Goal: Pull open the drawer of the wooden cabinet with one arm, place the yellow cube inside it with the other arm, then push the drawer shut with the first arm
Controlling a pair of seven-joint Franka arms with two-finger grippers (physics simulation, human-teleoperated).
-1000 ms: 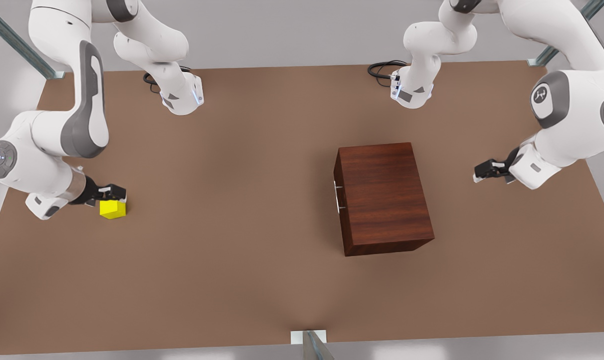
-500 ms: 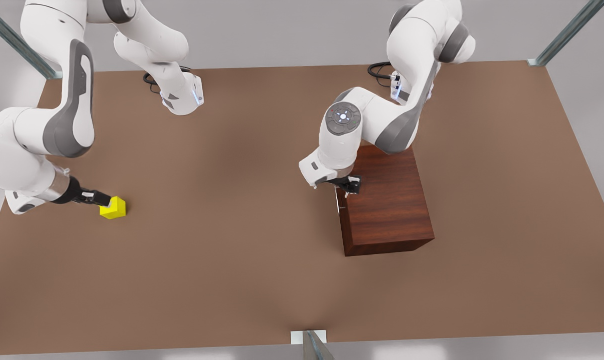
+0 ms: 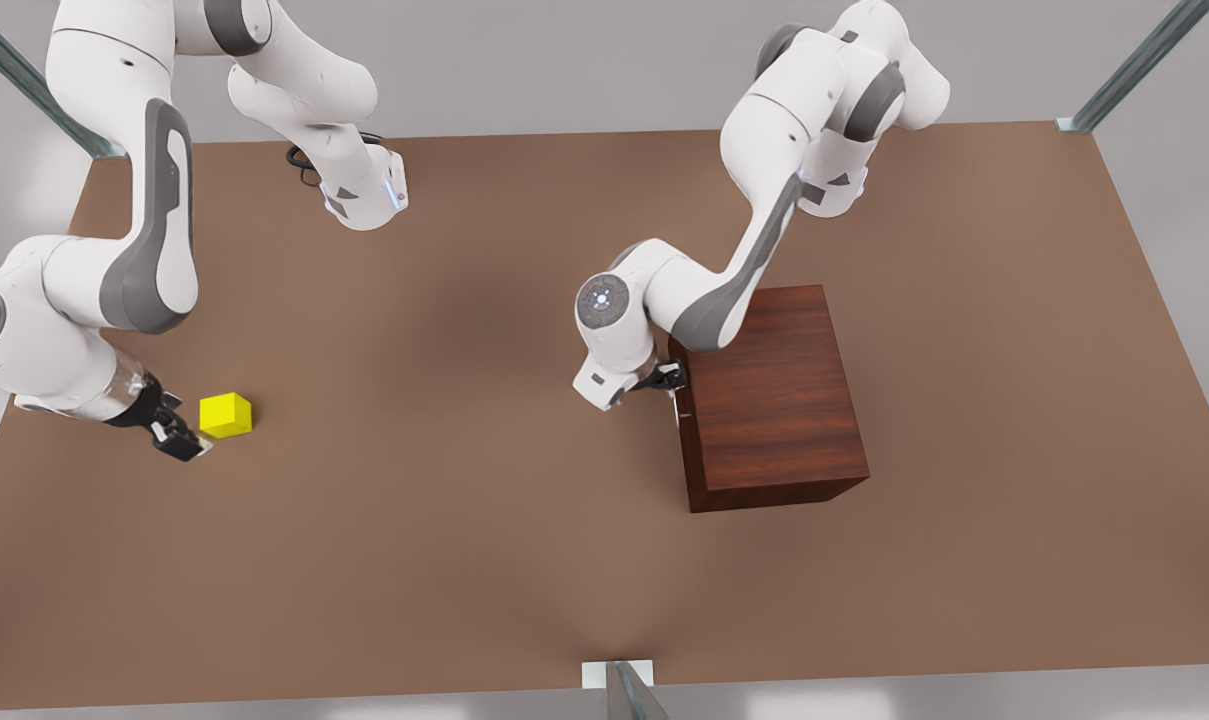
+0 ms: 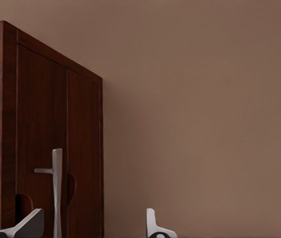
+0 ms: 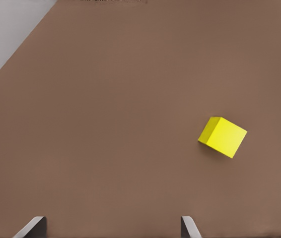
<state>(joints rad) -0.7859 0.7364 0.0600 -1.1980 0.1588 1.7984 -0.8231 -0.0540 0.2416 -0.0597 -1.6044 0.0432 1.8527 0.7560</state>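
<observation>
While free on the table, yellow cube (image 3: 226, 414) sits just beside right tool (image 3: 186, 446).

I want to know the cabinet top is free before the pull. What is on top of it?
Nothing rests on the wooden cabinet; the left arm's elbow overhangs and hides its far corner. The left claw is at the handle.

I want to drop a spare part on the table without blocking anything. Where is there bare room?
The table is bare between the yellow cube and the wooden cabinet, and along the near edge. It is crowded at the drawer front, where the left claw sits open, and beside the cube, where the right claw hovers open.
</observation>
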